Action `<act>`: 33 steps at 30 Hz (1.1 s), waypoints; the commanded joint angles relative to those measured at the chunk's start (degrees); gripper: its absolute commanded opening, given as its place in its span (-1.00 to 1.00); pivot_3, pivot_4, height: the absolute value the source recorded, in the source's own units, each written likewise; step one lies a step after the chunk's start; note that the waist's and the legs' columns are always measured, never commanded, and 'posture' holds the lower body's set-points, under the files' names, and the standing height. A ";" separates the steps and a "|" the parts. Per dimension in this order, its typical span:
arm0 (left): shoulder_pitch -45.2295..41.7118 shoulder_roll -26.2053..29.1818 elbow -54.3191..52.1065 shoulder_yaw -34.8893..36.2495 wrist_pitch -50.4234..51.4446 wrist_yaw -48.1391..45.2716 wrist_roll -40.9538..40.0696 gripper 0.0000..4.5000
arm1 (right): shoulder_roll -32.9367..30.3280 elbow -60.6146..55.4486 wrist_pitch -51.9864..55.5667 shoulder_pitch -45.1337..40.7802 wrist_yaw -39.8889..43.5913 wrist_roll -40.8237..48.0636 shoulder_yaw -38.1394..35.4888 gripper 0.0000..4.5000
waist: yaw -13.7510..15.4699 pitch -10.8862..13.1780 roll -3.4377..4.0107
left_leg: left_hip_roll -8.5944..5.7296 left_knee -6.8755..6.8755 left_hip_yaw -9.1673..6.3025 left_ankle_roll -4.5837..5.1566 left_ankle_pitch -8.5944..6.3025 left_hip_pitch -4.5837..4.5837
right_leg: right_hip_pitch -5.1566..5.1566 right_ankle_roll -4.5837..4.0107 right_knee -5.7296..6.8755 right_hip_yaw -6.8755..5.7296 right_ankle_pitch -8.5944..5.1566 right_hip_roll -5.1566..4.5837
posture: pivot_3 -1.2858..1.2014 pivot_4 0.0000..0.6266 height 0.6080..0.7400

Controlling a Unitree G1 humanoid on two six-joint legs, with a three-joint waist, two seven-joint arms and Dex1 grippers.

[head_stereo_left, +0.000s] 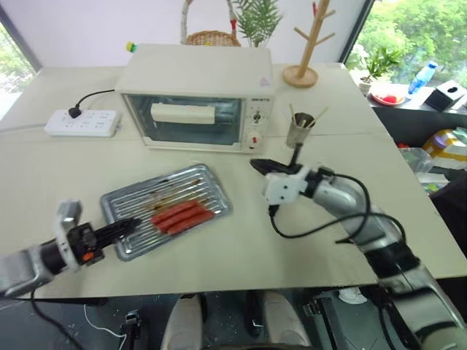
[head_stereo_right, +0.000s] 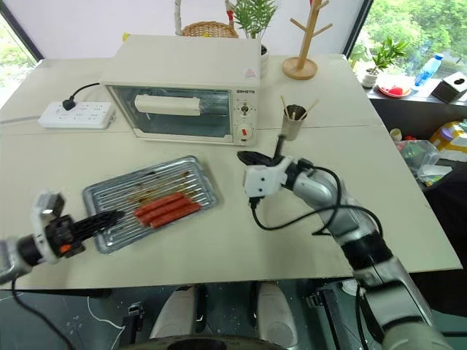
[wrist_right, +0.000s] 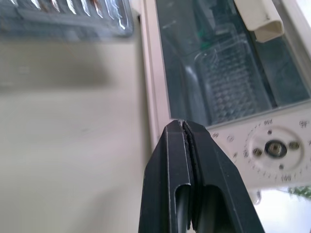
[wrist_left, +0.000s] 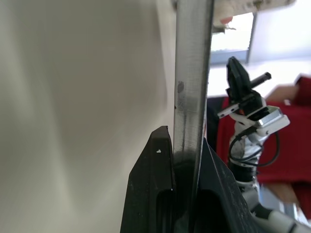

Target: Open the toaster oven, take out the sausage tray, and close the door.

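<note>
From the head camera's left eye, a cream-white toaster oven (head_stereo_left: 197,98) stands at the back of a pale table (head_stereo_left: 241,248), its glass door (head_stereo_left: 186,120) shut upright with the white bar handle across its top. In front of it, well apart, the sausage tray (head_stereo_left: 166,209) lies flat on the table with three reddish sausages side by side near its front edge. The left gripper (head_stereo_left: 125,227) reaches in from the left at the tray's near-left rim; the right gripper (head_stereo_left: 264,166) hovers between tray and oven, just below the dial panel, fingers pressed together and holding nothing. One white power strip (head_stereo_left: 82,122) lies to the oven's left, one metal cup of sticks (head_stereo_left: 298,131) to its right, one wooden peg stand (head_stereo_left: 303,71) and one basket behind. The right eye gives the same layout: one oven, one tray, three sausages, two grippers. In the left wrist view, the two black fingers (wrist_left: 155,184) are nearly closed, pinching the tray's thin silver rim edge-on between them, with the right gripper beyond. In the right wrist view, that claw's fingers (wrist_right: 172,179) meet tip to tip, empty, aimed at the oven's lower front corner beside one dial. The task looks nearly done; what remains appears to be setting the tray down, which wants the rim released only once the tray rests fully flat, then backing straight off without dragging it.
</note>
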 commanded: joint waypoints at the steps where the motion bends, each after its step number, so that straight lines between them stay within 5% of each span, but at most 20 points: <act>1: -10.78 1.91 5.26 -7.52 3.38 -10.57 10.22 -1.00 | -3.01 -11.19 3.65 7.17 2.13 3.14 -5.39 -0.99 | -0.02 0.00 0.01 | -0.03 -0.01 0.05 0.00 0.00 0.00 | 0.00 0.02 0.00 0.01 0.00 -0.01 | 0.03 -0.52 1.00; 10: -26.53 2.83 13.81 -28.68 0.13 -37.41 36.19 -1.00 | -6.13 -24.09 10.31 22.68 2.41 4.28 -15.23 -0.99 | -0.19 0.01 0.02 | 0.00 -0.06 0.17 0.01 0.00 -0.02 | -0.11 0.04 -0.02 0.04 -0.03 0.00 | 0.03 -0.52 1.00; 15: -32.37 1.26 20.81 -33.84 -3.73 -46.10 45.99 -1.00 | -5.46 -26.08 12.70 24.51 1.39 2.92 -16.16 -0.99 | -0.01 0.01 0.01 | 0.00 -0.02 0.16 0.01 0.00 -0.08 | -0.15 0.04 -0.03 0.04 -0.03 -0.02 | 0.03 -0.52 1.00; 24: -32.48 1.03 24.64 -34.51 -8.54 -53.21 56.24 0.87 | -5.26 -25.04 13.72 23.80 0.70 1.93 -15.80 -1.00 | -0.04 0.00 0.01 | -0.02 0.01 0.12 0.03 -0.01 -0.12 | -0.14 0.09 -0.02 0.04 -0.05 -0.02 | 0.03 -0.52 1.00; 33: -23.10 9.40 22.21 -27.28 -22.71 -53.59 62.38 0.95 | -6.11 -19.74 11.11 20.73 1.96 4.74 -15.45 -1.00 | -0.66 -0.01 0.03 | 0.16 -0.04 0.18 0.03 -0.01 0.03 | -0.13 0.05 0.05 0.06 -0.04 0.01 | 0.03 -0.52 1.00</act>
